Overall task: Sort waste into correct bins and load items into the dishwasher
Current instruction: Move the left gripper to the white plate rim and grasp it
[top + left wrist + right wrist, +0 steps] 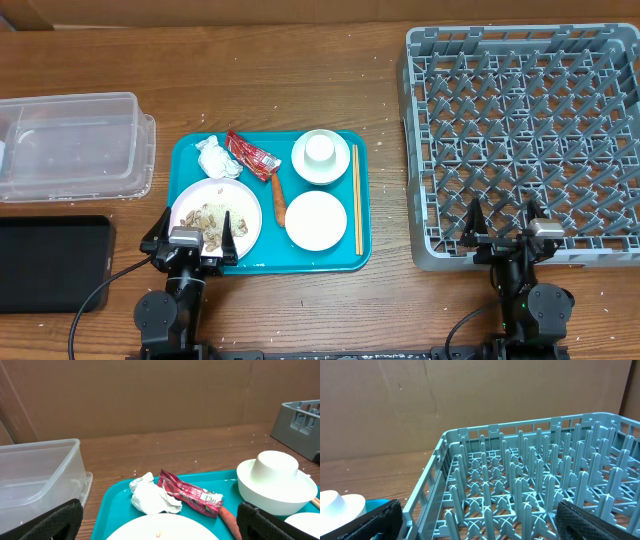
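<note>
Left hand [196,228] gapes wide and empty over the near rim of the round white plate [245,200]. Right hand [500,225], equally open and empty, hangs at the near edge of the large grey plastic dish rack [412,150], which holds nothing. One clear plastic tub [70,145] and one flat black tray [50,265] lie empty left of the teal serving tray [186,170]. It carries the plate with beige food scraps [212,222], a white bowl [316,220], a second white bowl [300,165] holding a small white cup [320,148], two thin wooden chopsticks [356,200], red shiny wrapper [252,155], crumpled white tissue [215,157] and orange carrot stick [279,200].

The brown wooden table [300,80] is lit evenly and brightly from above. Only short, soft shadows are cast beside the large square grey plastic dish rack [520,140]. Mild glare is seen on the clear plastic rectangular tub [70,150].
</note>
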